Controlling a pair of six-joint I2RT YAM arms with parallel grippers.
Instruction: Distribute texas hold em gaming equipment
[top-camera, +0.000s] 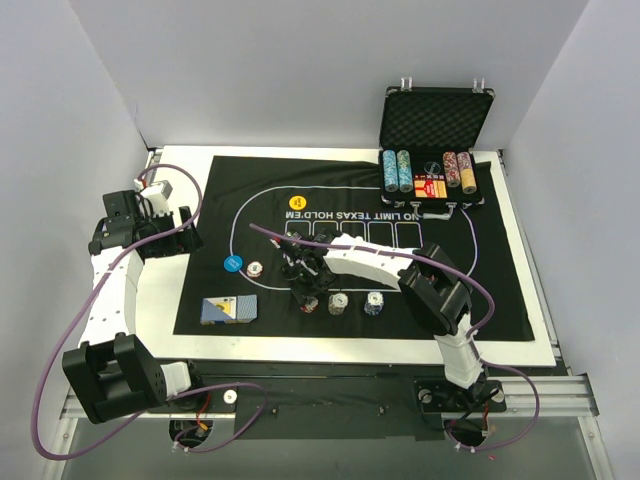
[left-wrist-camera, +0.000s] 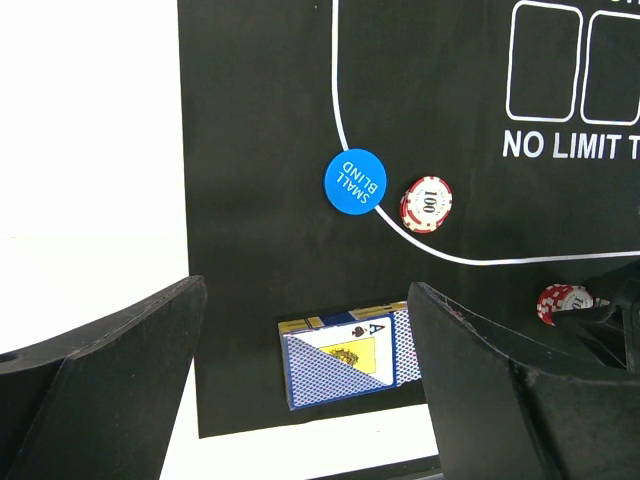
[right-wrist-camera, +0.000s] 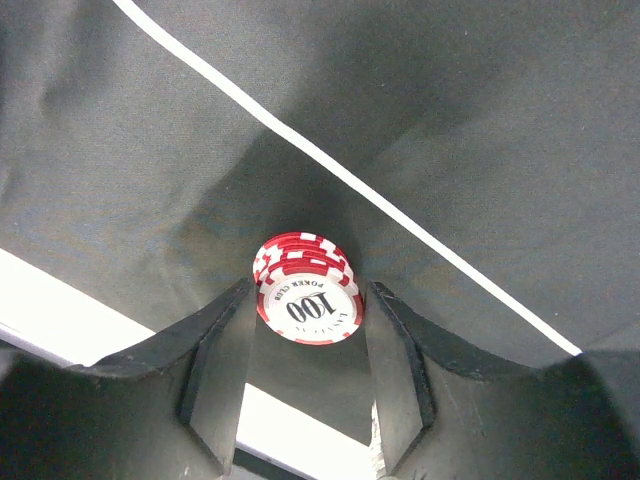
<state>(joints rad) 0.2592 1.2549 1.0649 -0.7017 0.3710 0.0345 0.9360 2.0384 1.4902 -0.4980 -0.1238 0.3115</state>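
1. Now, your right pincer (right-wrist-camera: 310, 288) straddles the red-and-white striped poker chip stack (right-wrist-camera: 308, 312), lower centre, on the black felt mat (right-wrist-camera: 150, 150); you cannot tell whether it pinches.
2. Your left pincer (left-wrist-camera: 308, 290) is spread wide, holding nothing.

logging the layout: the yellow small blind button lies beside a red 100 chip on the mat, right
No: the small blind button is blue, not yellow, as the left wrist view shows. It does lie beside the red 100 chip on the mat.
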